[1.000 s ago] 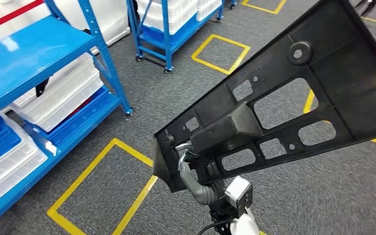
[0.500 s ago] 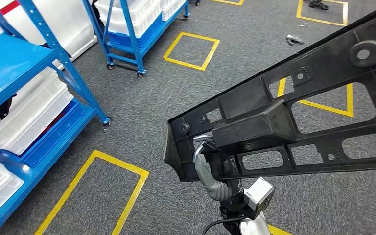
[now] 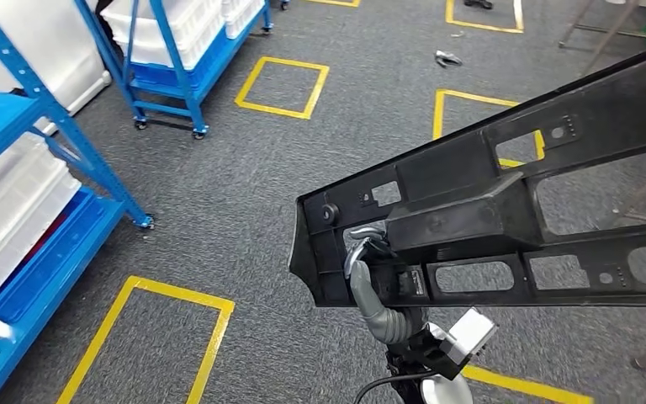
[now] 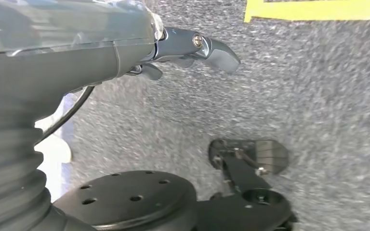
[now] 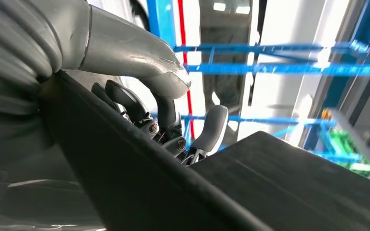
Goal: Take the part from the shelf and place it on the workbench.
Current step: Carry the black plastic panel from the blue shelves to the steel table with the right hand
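A large black plastic part [image 3: 505,210], flat with ribs and several cut-outs, hangs in the air in front of me and runs off the head view's right edge. My right hand [image 3: 366,257] grips it near its left end, fingers hooked through an opening. The right wrist view shows the same hand [image 5: 159,101] with its thumb and fingers clamped on the part's dark edge [image 5: 173,192]. My left hand [image 4: 125,48] hangs down over the grey carpet, holding nothing, with its fingers stretched out.
Blue shelves [image 3: 50,118] with white bins [image 3: 8,210] stand at the left. A blue wheeled rack [image 3: 177,67] stands further back. Yellow tape squares [image 3: 282,84] mark the grey carpet. A small object [image 3: 447,58] lies on the floor ahead, and thin metal legs [image 3: 606,25] show at the far right.
The whole picture has slid left, so the camera has turned right, away from the shelves. The part stays in my right hand, tilted flatter than before.
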`<state>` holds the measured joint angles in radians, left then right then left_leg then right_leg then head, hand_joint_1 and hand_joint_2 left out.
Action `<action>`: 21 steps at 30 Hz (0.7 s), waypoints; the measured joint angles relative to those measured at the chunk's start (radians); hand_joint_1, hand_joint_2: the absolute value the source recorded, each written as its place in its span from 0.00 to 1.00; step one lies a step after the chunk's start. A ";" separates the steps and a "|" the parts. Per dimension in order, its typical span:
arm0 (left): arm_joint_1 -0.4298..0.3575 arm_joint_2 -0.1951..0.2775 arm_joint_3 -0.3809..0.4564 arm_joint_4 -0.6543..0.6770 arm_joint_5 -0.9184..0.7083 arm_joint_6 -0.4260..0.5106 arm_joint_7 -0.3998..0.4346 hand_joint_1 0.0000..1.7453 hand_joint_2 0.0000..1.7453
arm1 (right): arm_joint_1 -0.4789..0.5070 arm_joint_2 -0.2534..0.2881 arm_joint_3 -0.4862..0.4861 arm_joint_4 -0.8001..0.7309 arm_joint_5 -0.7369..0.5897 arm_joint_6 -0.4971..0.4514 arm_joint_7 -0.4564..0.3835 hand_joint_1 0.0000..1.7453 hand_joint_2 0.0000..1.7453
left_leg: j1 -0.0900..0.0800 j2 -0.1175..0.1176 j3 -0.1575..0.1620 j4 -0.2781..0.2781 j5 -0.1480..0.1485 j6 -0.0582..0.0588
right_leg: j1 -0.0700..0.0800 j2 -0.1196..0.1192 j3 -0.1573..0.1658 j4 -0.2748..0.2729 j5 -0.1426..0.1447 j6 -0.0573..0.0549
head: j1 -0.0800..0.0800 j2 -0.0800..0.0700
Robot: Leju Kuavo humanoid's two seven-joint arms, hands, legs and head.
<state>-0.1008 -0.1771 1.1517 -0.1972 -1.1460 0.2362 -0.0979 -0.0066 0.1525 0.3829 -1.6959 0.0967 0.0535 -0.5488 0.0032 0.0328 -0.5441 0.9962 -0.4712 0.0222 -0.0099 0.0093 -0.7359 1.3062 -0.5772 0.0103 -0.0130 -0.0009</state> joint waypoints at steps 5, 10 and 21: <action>-0.003 0.001 0.000 0.000 0.002 -0.018 0.039 0.00 1.00 | 0.009 0.000 -0.010 0.004 0.004 -0.023 -0.015 1.00 1.00 | -0.007 0.044 0.000 0.009 -0.007 -0.012 | 0.007 -0.072 0.142 -0.252 0.100 -0.012 | 0.000 0.000; -0.007 -0.005 0.000 0.000 0.002 -0.028 0.055 0.00 1.00 | 0.020 -0.001 -0.015 0.000 0.035 -0.035 -0.026 1.00 1.00 | -0.007 0.060 -0.002 0.022 -0.024 -0.037 | 0.010 -0.043 0.144 -0.279 0.108 -0.035 | -0.001 0.000; -0.004 -0.035 0.002 0.001 0.026 -0.089 -0.001 0.00 1.00 | 0.048 -0.030 0.015 -0.022 0.035 -0.026 -0.050 1.00 1.00 | 0.005 -0.095 0.000 0.035 -0.019 -0.034 | 0.004 0.079 0.135 -0.275 0.123 -0.037 | -0.001 0.000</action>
<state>-0.1050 -0.2119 1.1535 -0.1965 -1.1200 0.1474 -0.0992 0.0409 0.1228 0.3975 -1.7179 0.1316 0.0274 -0.5988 0.0083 -0.0620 -0.5445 1.0310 -0.4905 -0.0123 -0.0057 0.0887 -0.6004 1.0311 -0.4545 -0.0267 -0.0143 -0.0009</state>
